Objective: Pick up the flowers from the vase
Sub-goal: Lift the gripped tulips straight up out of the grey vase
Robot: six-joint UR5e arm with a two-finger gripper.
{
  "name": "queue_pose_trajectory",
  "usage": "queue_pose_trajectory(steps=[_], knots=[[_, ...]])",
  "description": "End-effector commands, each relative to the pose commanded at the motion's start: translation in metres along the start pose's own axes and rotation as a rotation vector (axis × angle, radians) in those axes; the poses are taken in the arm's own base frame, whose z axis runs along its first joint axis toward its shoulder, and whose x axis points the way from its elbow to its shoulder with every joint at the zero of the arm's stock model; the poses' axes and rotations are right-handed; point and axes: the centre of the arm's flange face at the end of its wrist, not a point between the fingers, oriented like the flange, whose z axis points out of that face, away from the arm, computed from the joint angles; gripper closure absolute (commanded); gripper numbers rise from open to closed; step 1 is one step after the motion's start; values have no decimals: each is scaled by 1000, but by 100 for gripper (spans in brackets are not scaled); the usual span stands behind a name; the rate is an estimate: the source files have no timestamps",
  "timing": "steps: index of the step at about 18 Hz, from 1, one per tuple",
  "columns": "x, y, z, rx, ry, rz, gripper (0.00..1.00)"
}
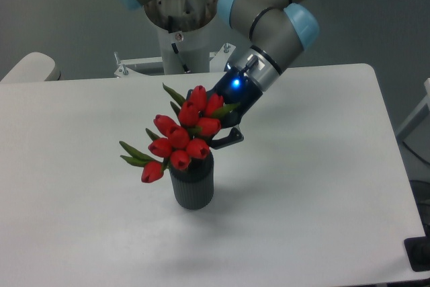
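Buds block most of what I need: the flowers (180, 134) cover the gripper (216, 138), and I make out only one dark finger (230, 138) poking out at the bunch's right edge, so I cannot tell whether the fingers are spread or pinching the stems. A blue light glows on the wrist. The bunch sits in the vase (193, 183), leaning left, with the stems hidden inside. The vase stands upright near the middle of the white table (316, 186). Behind is a grey wall; the arm's upper joints are cut off by the frame's top. A pale rounded thing (30, 67), perhaps a chair back, shows at far left.
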Motion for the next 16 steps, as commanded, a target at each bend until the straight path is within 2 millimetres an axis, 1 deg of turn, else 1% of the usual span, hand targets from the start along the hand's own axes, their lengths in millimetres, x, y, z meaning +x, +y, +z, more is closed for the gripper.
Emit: queue_pose_trajectory(steps=[4,6,8,11,16], knots=[[-4,-32,-12,15,-22,-13,68],[-7,-46,-16,27,-28,-28,68],[-9,-54,-19,31,-33,-39,68],[-5,-73,-27,42,-45,-20,68],[5,-94,-41,48,-67,7,68]])
